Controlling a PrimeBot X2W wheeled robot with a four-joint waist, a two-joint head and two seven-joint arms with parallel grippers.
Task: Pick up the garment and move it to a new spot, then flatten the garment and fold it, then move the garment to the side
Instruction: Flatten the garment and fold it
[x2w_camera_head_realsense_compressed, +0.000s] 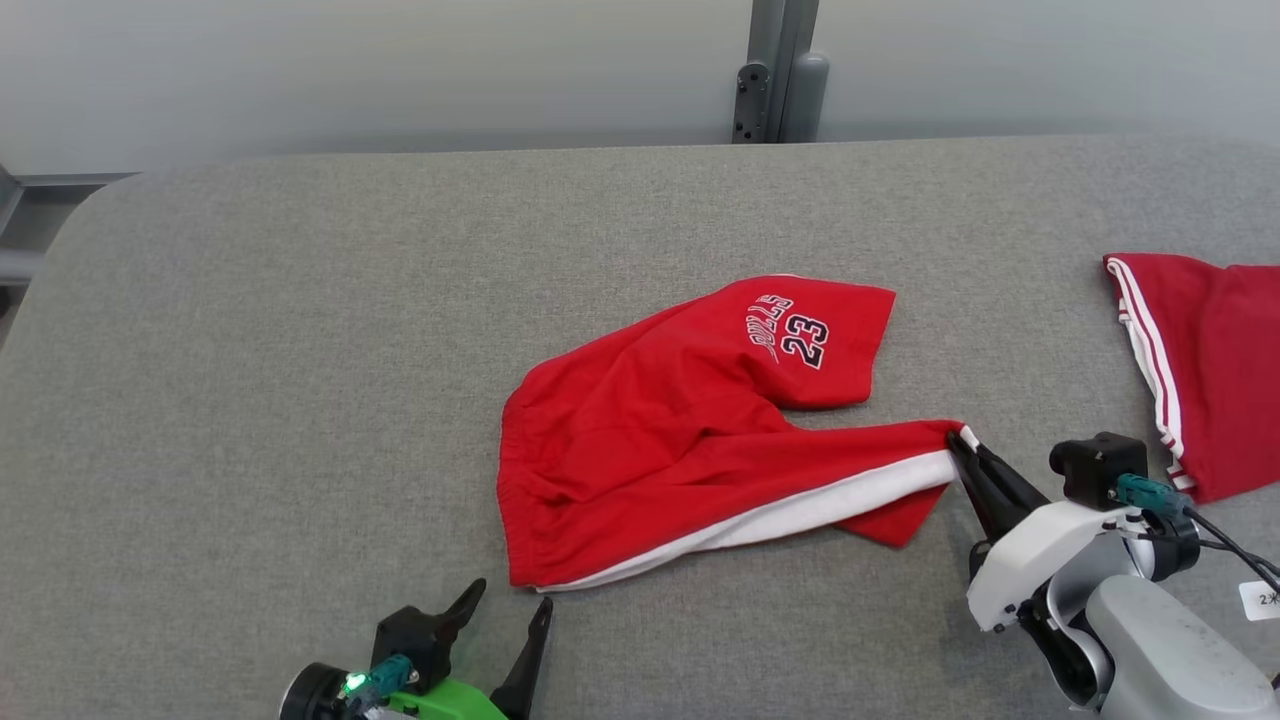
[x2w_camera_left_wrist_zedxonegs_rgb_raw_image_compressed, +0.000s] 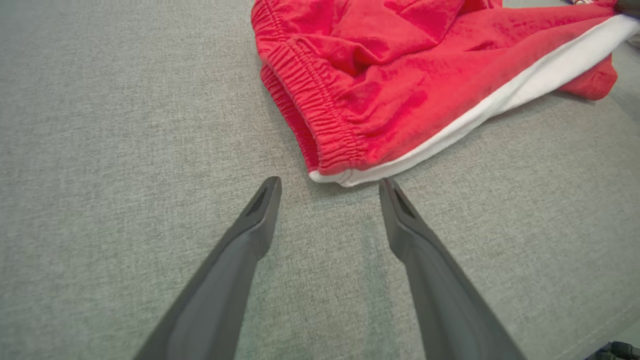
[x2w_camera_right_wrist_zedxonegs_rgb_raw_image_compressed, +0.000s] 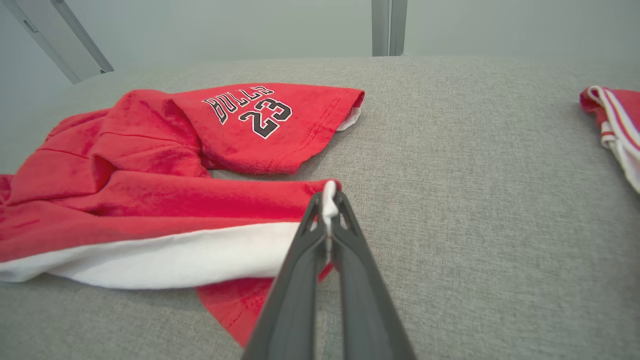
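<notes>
Cloth is pinched in my right gripper, whose two fingers are pressed together on the hem corner of the red shorts, right where the white side stripe ends. That leg runs straight from the grip toward my left, with a red flap of fabric tucked beneath the stripe. Beyond it the other leg lies folded across the top, its "BULLS 23" print facing up. The elastic waistband bunches at the shorts' left end.

My left gripper hangs low over the table just short of that end, fingers spread wide and holding nothing. One fingertip is just beside the waistband's white corner, though I cannot tell whether it touches.

The shorts lie around the middle of the grey fabric-covered table, a little toward my side. Well apart to my right lies a second red garment with white stripes along its edge. A grey post stands behind the table's far edge against a pale wall.
</notes>
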